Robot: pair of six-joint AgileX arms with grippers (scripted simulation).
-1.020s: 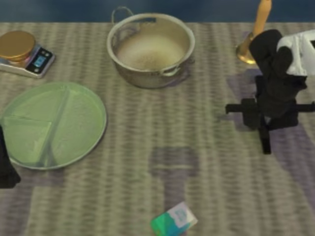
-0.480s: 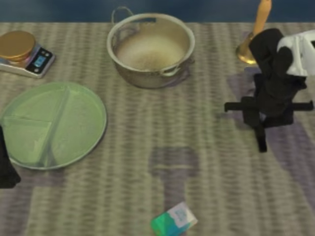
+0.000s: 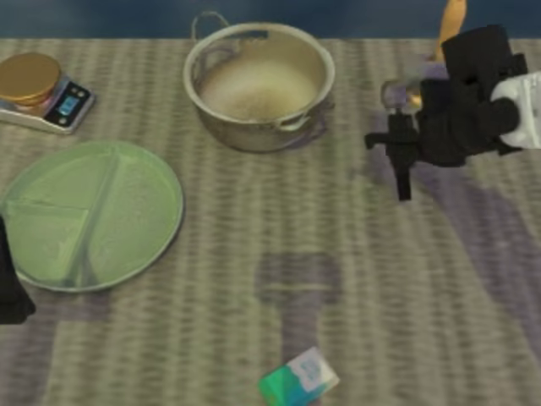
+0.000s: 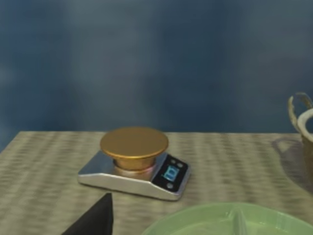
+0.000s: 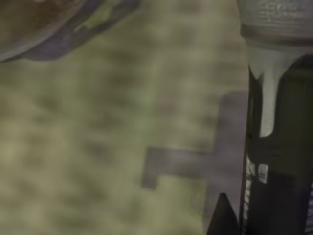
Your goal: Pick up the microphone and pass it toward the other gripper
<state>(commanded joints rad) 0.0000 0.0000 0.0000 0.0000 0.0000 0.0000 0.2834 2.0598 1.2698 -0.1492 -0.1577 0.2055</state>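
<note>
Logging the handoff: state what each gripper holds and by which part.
The right gripper holds the microphone by the upper handle, just below its mesh head, lifted near the brass bell. The left gripper holds nothing.

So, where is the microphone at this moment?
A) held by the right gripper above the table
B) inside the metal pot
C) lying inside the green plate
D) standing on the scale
A: the right gripper grips the microphone, whose silver head points toward the brass bell.
</note>
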